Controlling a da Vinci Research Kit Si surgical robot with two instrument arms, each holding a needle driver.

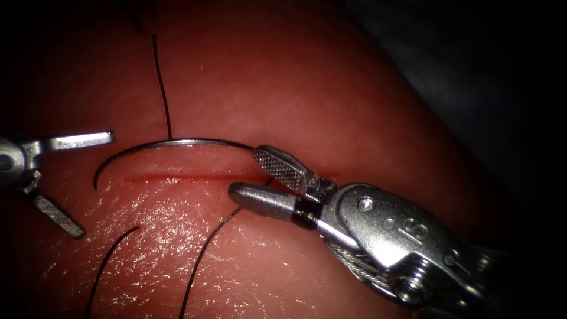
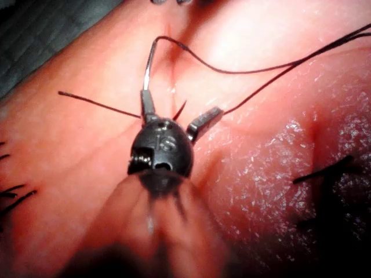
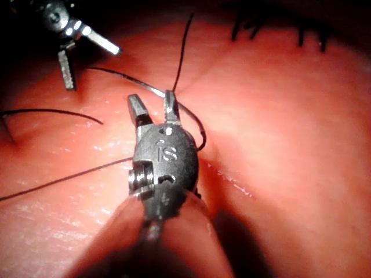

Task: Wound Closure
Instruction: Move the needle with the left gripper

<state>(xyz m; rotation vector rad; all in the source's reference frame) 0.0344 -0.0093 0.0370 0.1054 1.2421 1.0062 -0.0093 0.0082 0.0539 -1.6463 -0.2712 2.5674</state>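
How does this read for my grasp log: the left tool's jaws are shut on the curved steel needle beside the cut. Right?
No. The left tool has its jaws open, holding nothing, as the endoscope view shows; the curved steel needle does lie beside the cut.

I'm seeing my right tool (image 1: 260, 177) showing silver metal, cross-hatched jaw faces, a screw, wound cable and a stamped mark; my left tool (image 1: 65, 177) is showing plain silver jaws.

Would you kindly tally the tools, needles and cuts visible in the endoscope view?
Tools: 2, left tool and right tool, both open and holding nothing
Needles: 1, needle lying along the cut
Cuts: 1, cut in the tissue
Total: 4
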